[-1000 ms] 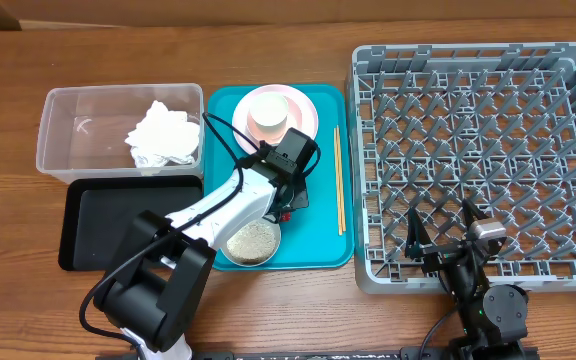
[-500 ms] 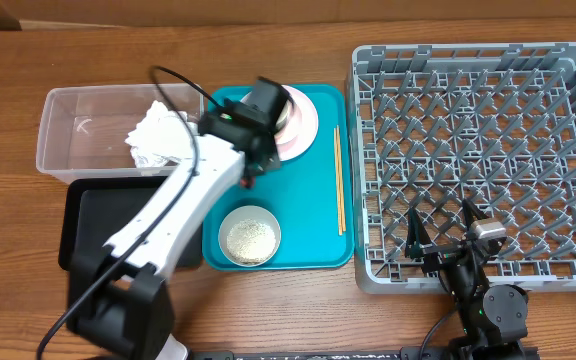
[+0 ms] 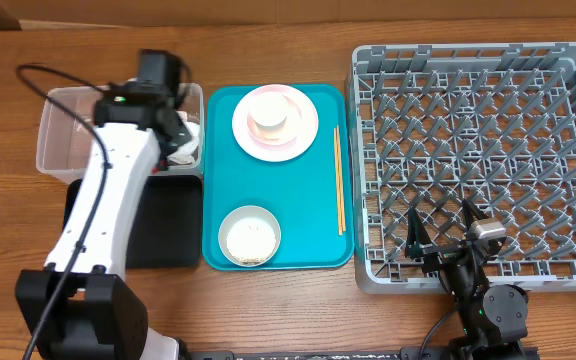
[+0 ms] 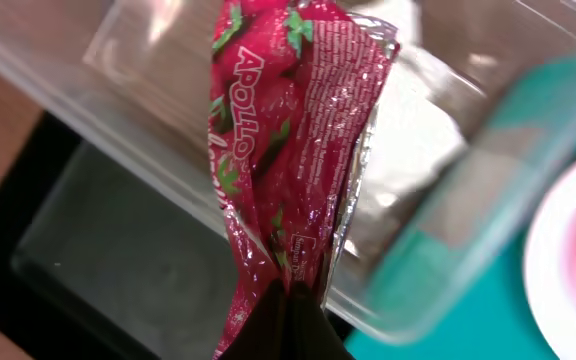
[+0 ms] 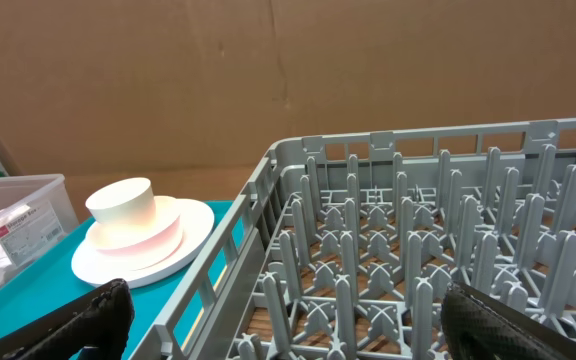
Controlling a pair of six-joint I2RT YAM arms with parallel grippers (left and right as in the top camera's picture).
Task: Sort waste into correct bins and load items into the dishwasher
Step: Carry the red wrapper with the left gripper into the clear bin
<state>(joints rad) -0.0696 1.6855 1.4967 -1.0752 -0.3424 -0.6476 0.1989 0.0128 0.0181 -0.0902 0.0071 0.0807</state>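
Since the earlier frame, left end effector (image 4: pixel 283 322) swung from flat teal tray (image 3: pixel 313 200) to clear rectangular plastic tub (image 3: pixel 58 100), pinching crinkled red wrapper (image 4: pixel 288 150) over its near wall. Waste sorting underway; release likely needs centring first. Right end effector (image 3: pixel 438 222) spread wide.

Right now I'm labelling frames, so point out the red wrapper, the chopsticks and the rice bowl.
red wrapper (image 4: pixel 288 150), left wrist view, middle of its crinkled printed face.
chopsticks (image 3: pixel 339 180), overhead view, midway along their length.
rice bowl (image 3: pixel 223 236), overhead view, left rim.
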